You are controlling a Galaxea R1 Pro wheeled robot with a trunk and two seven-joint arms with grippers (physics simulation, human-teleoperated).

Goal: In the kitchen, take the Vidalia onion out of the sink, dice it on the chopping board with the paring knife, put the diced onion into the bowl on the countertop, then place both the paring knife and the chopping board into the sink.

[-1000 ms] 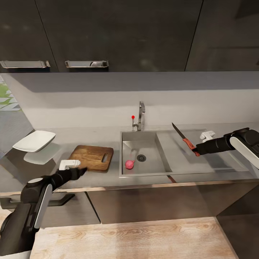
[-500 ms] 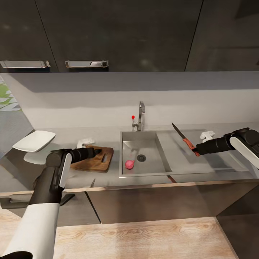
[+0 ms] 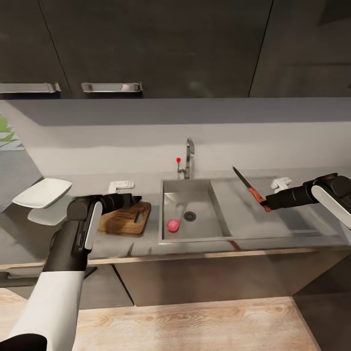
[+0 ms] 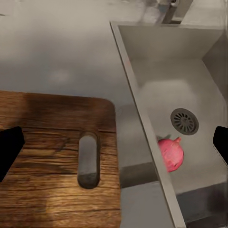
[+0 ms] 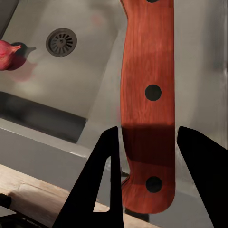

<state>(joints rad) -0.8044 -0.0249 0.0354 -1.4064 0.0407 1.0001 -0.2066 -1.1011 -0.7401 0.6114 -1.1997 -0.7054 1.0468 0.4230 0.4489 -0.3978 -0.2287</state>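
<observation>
Two arms are out over the countertop, one either side of the sink. The right gripper hangs above the draining surface just right of the basin, its fingers clenched around the reddish-brown handle of the paring knife; the dark blade slants up and away toward the back wall. From the right wrist view the handle sits squarely between the two black fingers, with three dark rivets along it.

Left of the sink, the left gripper hovers over the near end of the chopping board, the end with the slot handle, which faces the basin. Its jaws are spread wide and hold nothing: in the left wrist view the fingertips sit far apart, with the board's slot and the sink's rim between them.

The Vidalia onion lies on the sink floor, toward the front left, near the drain. The tap with its small red knob stands behind the basin. The white bowl rests on the countertop well left of the board.
</observation>
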